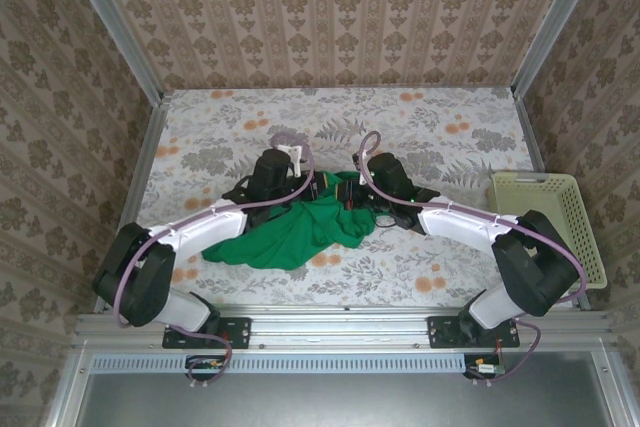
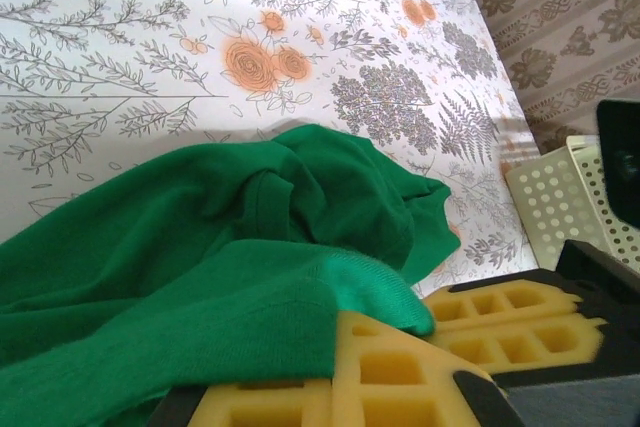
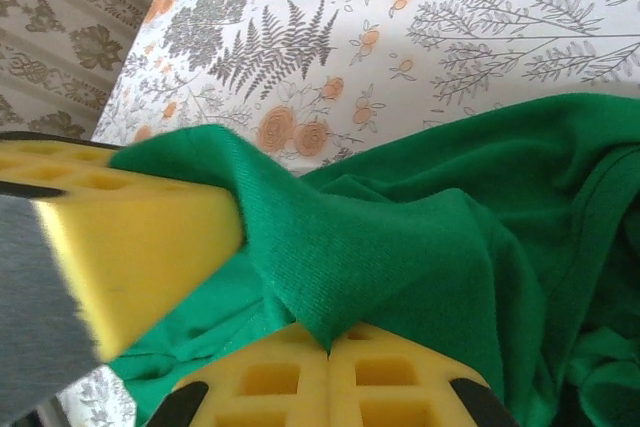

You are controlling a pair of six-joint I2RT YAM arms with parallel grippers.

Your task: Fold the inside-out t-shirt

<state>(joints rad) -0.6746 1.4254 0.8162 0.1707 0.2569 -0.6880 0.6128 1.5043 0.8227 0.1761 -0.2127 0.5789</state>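
Grip on bright green t-shirt (image 1: 290, 237) from both arms, mid-table.
Left gripper (image 2: 425, 337) clamped on a fold of the cloth, yellow foam pads (image 2: 355, 342) pressed together under the knit; right gripper (image 3: 285, 292) clamped on a raised ridge of the same shirt. Both holds at the heap's 1 o'clock edge, close together. Rest of the shirt slumped wrinkled toward 7 o'clock on the floral table (image 1: 430, 137). Pale perforated basket (image 1: 545, 179) at 3 o'clock, well apart.
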